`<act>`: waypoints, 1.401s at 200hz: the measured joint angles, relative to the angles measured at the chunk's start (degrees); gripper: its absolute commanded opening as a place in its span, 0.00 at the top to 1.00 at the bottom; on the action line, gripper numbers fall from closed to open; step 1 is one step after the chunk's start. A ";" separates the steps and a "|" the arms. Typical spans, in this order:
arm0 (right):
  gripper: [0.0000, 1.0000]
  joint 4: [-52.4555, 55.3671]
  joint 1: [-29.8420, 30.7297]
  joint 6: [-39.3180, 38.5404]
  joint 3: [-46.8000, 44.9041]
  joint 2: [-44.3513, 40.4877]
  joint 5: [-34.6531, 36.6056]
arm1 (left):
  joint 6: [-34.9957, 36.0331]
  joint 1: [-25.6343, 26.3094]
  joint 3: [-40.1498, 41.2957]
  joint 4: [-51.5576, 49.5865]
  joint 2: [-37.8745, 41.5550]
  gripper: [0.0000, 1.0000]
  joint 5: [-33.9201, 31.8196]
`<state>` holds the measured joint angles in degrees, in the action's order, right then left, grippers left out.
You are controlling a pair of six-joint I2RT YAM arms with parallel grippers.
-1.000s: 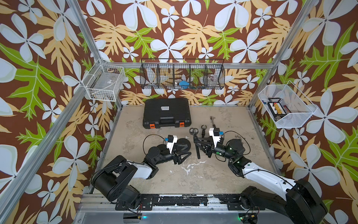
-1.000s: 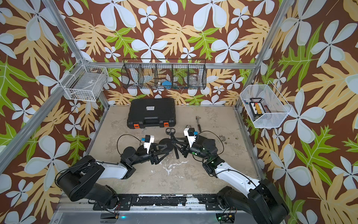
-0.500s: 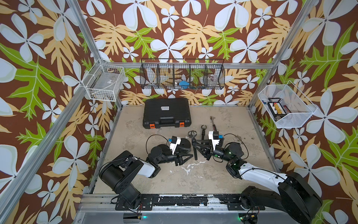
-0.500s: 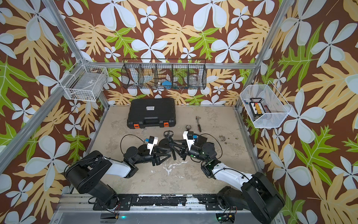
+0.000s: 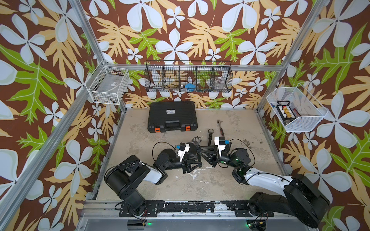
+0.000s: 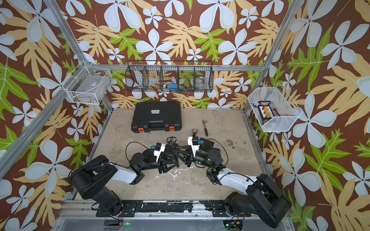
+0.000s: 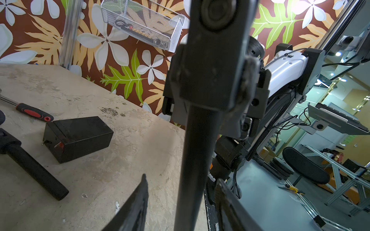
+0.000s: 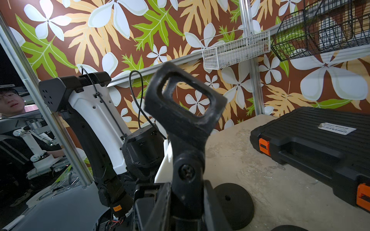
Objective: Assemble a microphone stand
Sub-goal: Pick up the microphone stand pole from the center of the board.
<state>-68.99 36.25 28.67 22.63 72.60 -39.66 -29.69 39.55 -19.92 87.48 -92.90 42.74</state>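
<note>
Microphone stand pole (image 7: 195, 160) is raised over the middle of the bench (image 7: 80, 90). Our right tool (image 8: 186, 194) pinches it just below the clip (image 8: 180, 124). Our left tool (image 7: 181, 178) straddles the pole crosswise, one finger on each side; we cannot tell whether it presses.

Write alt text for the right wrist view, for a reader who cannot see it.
A black microphone clip fills the middle, close to the camera, gripped at its foot by the right gripper. Behind it are the left arm, a round black base on the table and a shut black tool case with orange latches.
</note>
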 measured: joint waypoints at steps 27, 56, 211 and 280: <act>0.96 -1.84 0.11 1.33 -0.02 0.94 -0.96 | 0.11 0.00 -0.33 0.02 -0.09 0.53 -0.26; 0.96 -4.44 0.09 2.82 -0.57 1.51 -1.29 | 0.09 0.00 -0.79 0.11 -0.50 0.60 -0.20; 0.33 26.51 0.09 -14.47 3.15 -13.79 9.81 | 14.73 0.09 0.48 -25.66 17.33 1.00 -25.00; 0.35 37.70 0.09 -18.56 7.85 -10.75 6.80 | 19.65 1.22 0.20 -29.57 16.79 1.00 -22.88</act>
<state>-31.29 36.34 10.11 30.48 61.84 -32.86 -10.04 40.77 -19.73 57.91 -76.12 19.86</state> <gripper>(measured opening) 0.670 0.182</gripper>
